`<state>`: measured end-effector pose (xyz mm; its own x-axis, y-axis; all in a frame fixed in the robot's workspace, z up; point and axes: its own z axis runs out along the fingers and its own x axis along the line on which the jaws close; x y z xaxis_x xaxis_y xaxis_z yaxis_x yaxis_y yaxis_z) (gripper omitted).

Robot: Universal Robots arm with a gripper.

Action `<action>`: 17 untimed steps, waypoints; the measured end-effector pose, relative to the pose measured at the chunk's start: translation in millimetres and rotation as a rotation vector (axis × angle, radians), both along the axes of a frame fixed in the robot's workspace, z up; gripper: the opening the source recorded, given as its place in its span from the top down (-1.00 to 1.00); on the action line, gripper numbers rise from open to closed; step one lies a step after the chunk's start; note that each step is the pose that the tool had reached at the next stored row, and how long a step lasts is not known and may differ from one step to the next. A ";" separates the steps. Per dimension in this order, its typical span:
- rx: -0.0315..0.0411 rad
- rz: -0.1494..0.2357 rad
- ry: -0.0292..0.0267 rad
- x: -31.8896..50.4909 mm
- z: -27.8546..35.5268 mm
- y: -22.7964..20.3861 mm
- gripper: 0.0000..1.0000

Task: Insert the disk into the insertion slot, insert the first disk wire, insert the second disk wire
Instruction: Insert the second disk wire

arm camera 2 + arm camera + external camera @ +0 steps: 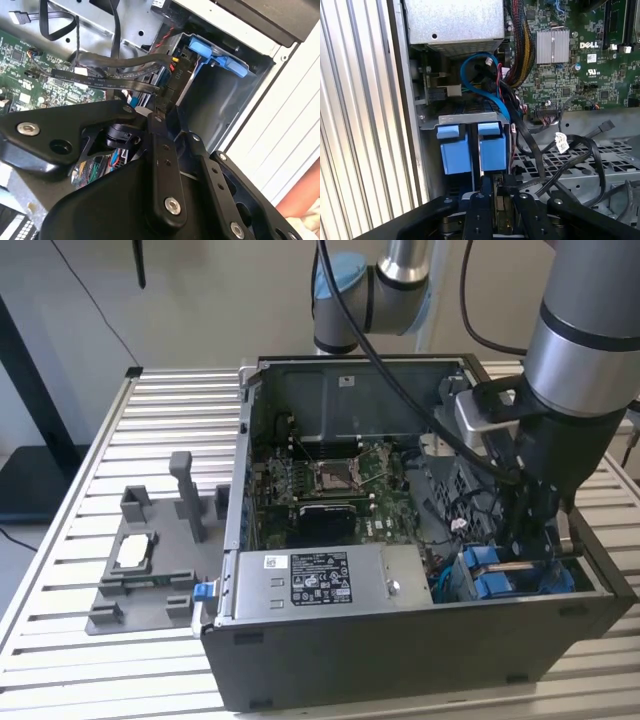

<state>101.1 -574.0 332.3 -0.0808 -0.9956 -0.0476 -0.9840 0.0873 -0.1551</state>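
Note:
The disk sits down in the insertion slot, the grey metal cage in the corner of the dark PC case; its blue carrier shows in the exterior view and in both wrist views. My gripper is lowered into the case right over that cage. In the first wrist view the gripper stands close to the carrier tabs, its fingers narrowly apart. In the second wrist view the gripper meets a black wire connector on flat black cables, at the disk's end.
The green motherboard fills the case's middle, with a boxed power supply at its front. A blue cable and a braided wire bundle loop beside the cage. On the slatted table, at the exterior view's left, stands a grey fixture.

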 end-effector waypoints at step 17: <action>0.0063 0.000 -0.0022 0.1 10.7 0.0 0.35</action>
<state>101.2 -574.0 343.1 -0.0805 -0.9953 -0.0541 -0.9837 0.0881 -0.1568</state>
